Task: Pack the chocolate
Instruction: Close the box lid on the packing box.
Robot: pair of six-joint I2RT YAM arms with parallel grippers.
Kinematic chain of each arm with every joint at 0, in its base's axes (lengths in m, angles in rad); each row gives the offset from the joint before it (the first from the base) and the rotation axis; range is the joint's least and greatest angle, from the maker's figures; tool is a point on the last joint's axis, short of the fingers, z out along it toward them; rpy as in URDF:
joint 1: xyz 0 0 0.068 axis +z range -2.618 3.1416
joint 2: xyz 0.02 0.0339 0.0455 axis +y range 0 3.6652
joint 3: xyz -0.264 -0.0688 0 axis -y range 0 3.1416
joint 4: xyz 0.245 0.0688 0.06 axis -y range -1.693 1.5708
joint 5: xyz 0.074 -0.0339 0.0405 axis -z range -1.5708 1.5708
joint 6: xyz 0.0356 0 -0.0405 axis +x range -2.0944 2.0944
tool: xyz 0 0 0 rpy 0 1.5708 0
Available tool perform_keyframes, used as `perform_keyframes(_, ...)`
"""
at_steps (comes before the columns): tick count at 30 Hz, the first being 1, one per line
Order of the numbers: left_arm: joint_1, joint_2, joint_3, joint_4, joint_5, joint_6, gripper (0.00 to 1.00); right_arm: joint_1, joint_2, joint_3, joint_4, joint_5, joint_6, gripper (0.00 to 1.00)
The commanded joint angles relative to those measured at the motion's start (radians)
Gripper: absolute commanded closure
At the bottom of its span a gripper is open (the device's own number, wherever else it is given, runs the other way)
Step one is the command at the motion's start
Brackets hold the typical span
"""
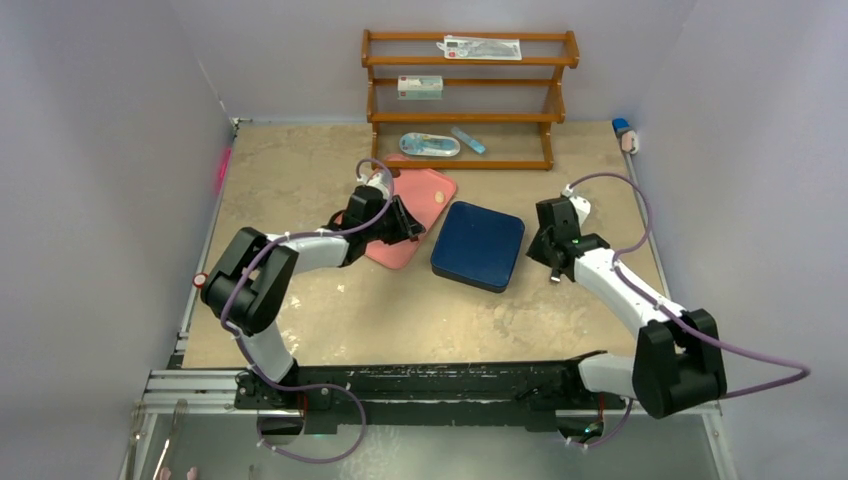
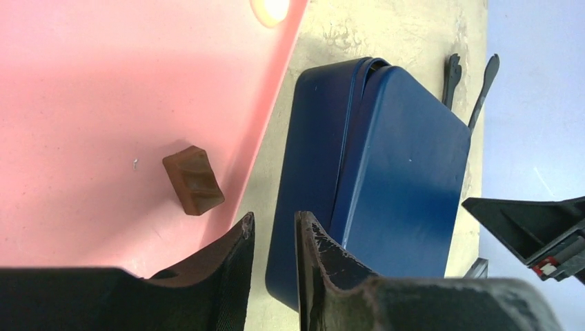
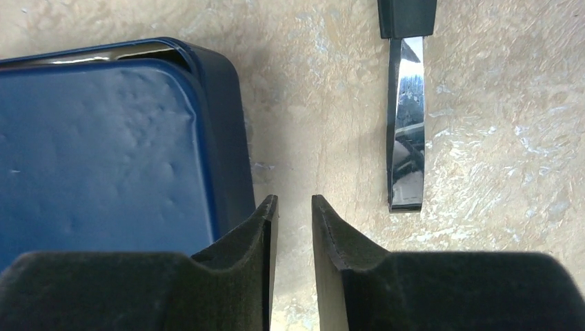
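A closed dark blue box (image 1: pixel 478 244) (image 2: pixel 400 165) (image 3: pixel 103 145) lies mid-table, its lid slightly askew. To its left is the pink tray (image 1: pixel 420 195) (image 2: pixel 103 83). On the tray lie one brown chocolate (image 2: pixel 194 181) and one cream piece (image 1: pixel 440 197) (image 2: pixel 270 9). My left gripper (image 1: pixel 415 228) (image 2: pixel 272 219) hovers over the tray's right edge beside the box, jaws a narrow gap apart and empty. The brown piece lies just left of its fingertips. My right gripper (image 1: pixel 545 250) (image 3: pixel 294 201) is at the box's right side over bare table, jaws also narrowly apart with nothing between them.
A shiny metal blade with a black handle (image 3: pixel 405 124) lies on the table right of the right gripper. A wooden shelf (image 1: pixel 468 95) holding packaged items stands at the back. A small blue and white object (image 1: pixel 625 135) sits at the far right corner. Walls enclose the table.
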Motion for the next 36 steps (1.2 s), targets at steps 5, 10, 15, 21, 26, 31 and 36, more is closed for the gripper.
perform_keyframes(5, 0.006, 0.032, 0.102, -0.039, 0.023, 0.037, 0.77, 0.002, 0.072, 0.03, 0.027, 0.009, 0.019, 0.76)
perform_keyframes(10, 0.004, 0.072, 0.137, -0.045, 0.067, 0.048, 0.78, 0.003, 0.105, 0.032, 0.05, 0.006, 0.024, 0.79)
perform_keyframes(15, 0.002, 0.098, 0.153, -0.05, 0.087, 0.053, 0.78, 0.002, 0.133, 0.04, 0.078, 0.004, 0.032, 0.8)
perform_keyframes(21, -0.009, 0.121, 0.172, -0.06, 0.098, 0.058, 0.79, -0.003, 0.174, 0.065, 0.099, -0.005, 0.033, 0.81)
perform_keyframes(26, -0.022, 0.137, 0.181, -0.065, 0.102, 0.063, 0.79, -0.014, 0.209, 0.078, 0.122, -0.022, 0.038, 0.82)
perform_keyframes(31, -0.034, 0.152, 0.184, -0.066, 0.108, 0.062, 0.79, -0.026, 0.24, 0.096, 0.138, -0.042, 0.038, 0.82)
perform_keyframes(36, -0.052, 0.165, 0.185, -0.065, 0.113, 0.06, 0.79, -0.037, 0.265, 0.115, 0.148, -0.057, 0.035, 0.82)
